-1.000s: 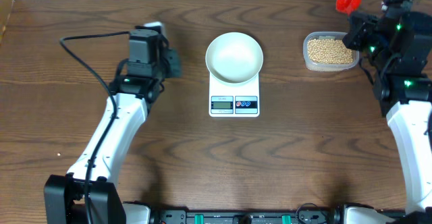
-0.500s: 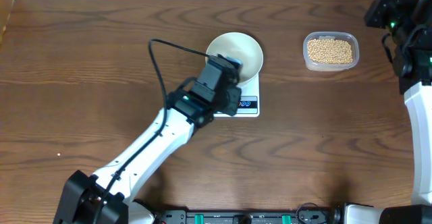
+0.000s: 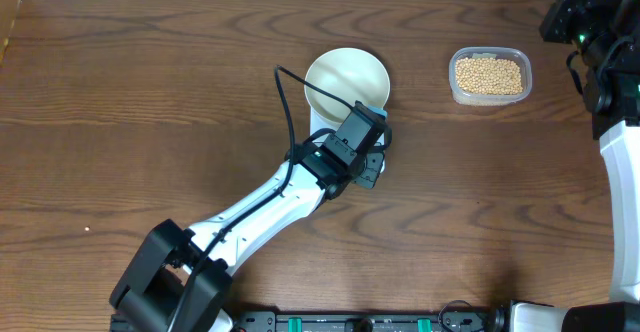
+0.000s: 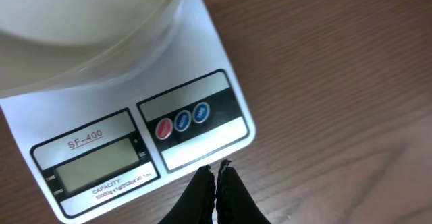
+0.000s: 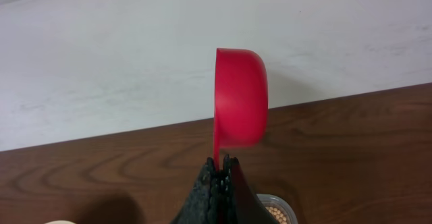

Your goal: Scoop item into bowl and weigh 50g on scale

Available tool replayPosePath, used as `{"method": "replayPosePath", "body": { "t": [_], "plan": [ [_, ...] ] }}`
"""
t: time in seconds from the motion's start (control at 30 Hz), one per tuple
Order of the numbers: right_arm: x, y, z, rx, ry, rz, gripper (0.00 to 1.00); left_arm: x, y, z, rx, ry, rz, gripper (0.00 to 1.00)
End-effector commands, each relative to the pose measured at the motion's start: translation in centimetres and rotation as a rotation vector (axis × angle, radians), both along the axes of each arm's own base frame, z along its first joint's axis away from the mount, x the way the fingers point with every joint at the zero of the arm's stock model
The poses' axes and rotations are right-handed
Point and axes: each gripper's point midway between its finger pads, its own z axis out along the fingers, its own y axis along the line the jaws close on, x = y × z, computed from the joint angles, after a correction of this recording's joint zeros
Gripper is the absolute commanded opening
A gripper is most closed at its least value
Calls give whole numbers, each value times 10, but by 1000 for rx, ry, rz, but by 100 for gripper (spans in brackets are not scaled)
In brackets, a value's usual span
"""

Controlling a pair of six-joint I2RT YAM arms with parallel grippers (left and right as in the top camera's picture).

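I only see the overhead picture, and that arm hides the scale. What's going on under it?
Observer: The left wrist camera shows the left gripper, fingers shut, at the front edge of the scale, near its round buttons.
Operator: Does the screen read anything?
Observer: No digits show on the display; it looks blank.
Operator: And the other arm?
Observer: The right gripper is shut on a red scoop, turned on its side.
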Motion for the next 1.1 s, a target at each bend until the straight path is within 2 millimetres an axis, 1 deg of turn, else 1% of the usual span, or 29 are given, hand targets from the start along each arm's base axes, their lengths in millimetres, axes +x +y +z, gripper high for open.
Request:
{"method": "replayPosePath", "body": {
  "t": [0.0,0.2,0.47,0.53,0.7,0.87,0.93,1.07],
  "plan": [
    [1,0,8,-8,-18,9,1,2,9,-16,52,3,41,7],
    [1,0,9,-8,-19,9,1,4,7,-33,71,22,41,7],
    [2,0,9,-9,-21,9,1,17,21,-34,139,-40,95,8],
    [2,0,9,-9,-22,9,1,17,21,-37,146,-40,97,7],
    [2,0,10,-9,-25,9,1,18,21,-53,156,-15,114,7],
    [2,-1,10,-10,-27,9,1,25,15,-49,127,-44,117,7],
    [2,-1,11,-10,-30,9,1,28,15,-49,132,-60,127,7],
    [2,-1,12,-10,-33,9,1,27,18,-57,153,-50,129,8]
  ]
}}
